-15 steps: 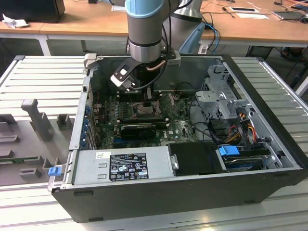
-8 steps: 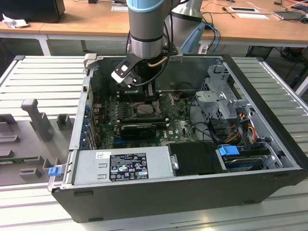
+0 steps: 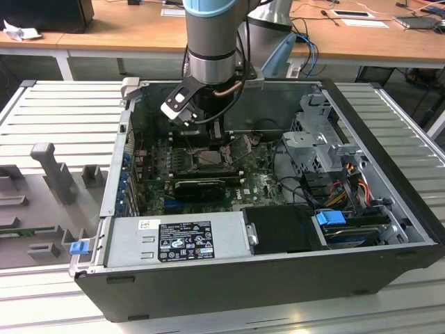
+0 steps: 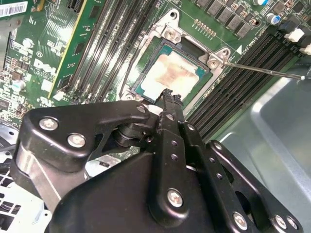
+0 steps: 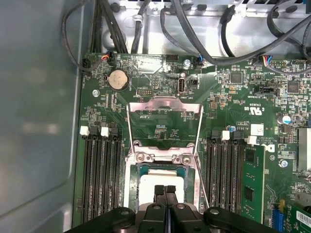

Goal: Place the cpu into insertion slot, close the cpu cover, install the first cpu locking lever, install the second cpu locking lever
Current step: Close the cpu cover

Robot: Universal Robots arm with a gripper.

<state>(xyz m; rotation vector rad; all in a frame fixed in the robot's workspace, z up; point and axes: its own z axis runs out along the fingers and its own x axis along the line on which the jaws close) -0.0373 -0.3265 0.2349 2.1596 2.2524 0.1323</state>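
The cpu [image 4: 172, 75] lies flat in the slot [image 4: 141, 91], its pale tan face up and framed on every visible side by the slot's dark rim. The slot sits near the middle of the board [image 5: 233, 114], between two banks of long black memory slots [image 5: 99, 174]. The cover [image 5: 165, 103] is swung open off the slot, and green board shows through its window. In the second wrist view a thin lever [image 4: 262, 71] sticks out from one corner of the slot's metal bracket, over the memory slots on that side.

The gripper [image 4: 170, 94] hangs over the cpu at the slot's near edge, its two black fingers [image 5: 159, 191] pressed together with nothing between them. I cannot tell whether the tips touch the chip.

In the exterior view the arm [image 3: 212, 42] reaches straight down into the open case [image 3: 243, 278], above the slot, with the grey power supply [image 3: 174, 240] along the case's near edge.
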